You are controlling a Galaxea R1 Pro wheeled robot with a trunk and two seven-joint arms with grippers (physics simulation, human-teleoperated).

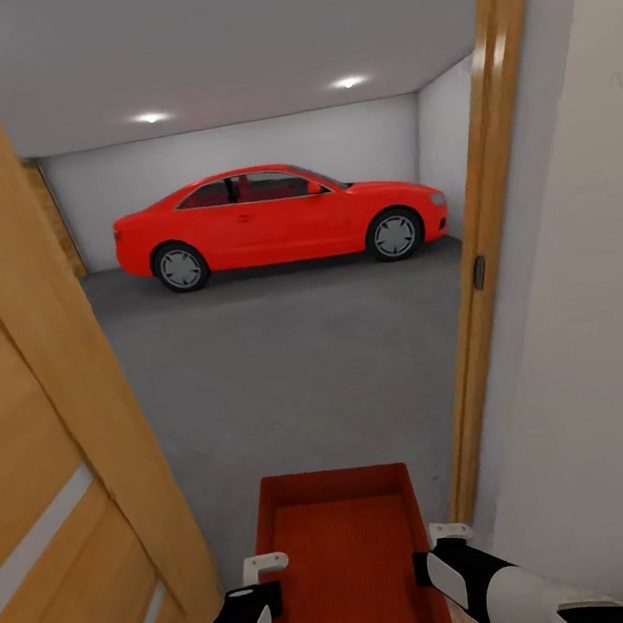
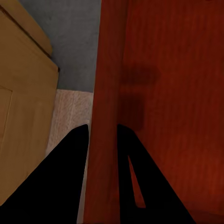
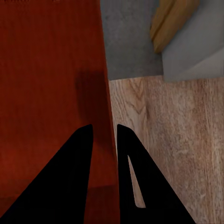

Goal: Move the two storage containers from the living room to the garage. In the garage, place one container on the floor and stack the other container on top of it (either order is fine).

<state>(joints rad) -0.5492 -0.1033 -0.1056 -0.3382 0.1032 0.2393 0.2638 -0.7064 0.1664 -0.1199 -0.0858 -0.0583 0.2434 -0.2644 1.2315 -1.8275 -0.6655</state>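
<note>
Garage: the bare white-walled room with white ceiling lights lies ahead of me through the doorway, so I judge the carry is near its end but nothing is set down yet.
Red car (image 1: 281, 217): a glossy red coupe parked across the far wall, well apart from me, leaving open ground between.
Floor (image 1: 292, 376): rough dark-grey concrete running from the threshold to the car; that is where the first box should go.
Wooden door (image 1: 37, 428): a light-wood panelled leaf swung open at my near left, close beside my left arm, which is why I hold the load narrow and centred.
Door frame (image 1: 484, 222): a light-wood post on the right, near my right arm.
Storage container (image 1: 343, 560): the long, shallow red-orange ribbed tray, held level in front of me, its far end pointing into the garage.
Left gripper (image 2: 102, 135): clamped over the tray's left wall, one finger outside and one inside.
Right gripper (image 3: 104, 135): pinching the right wall likewise, though the contact itself is dim here.
</note>
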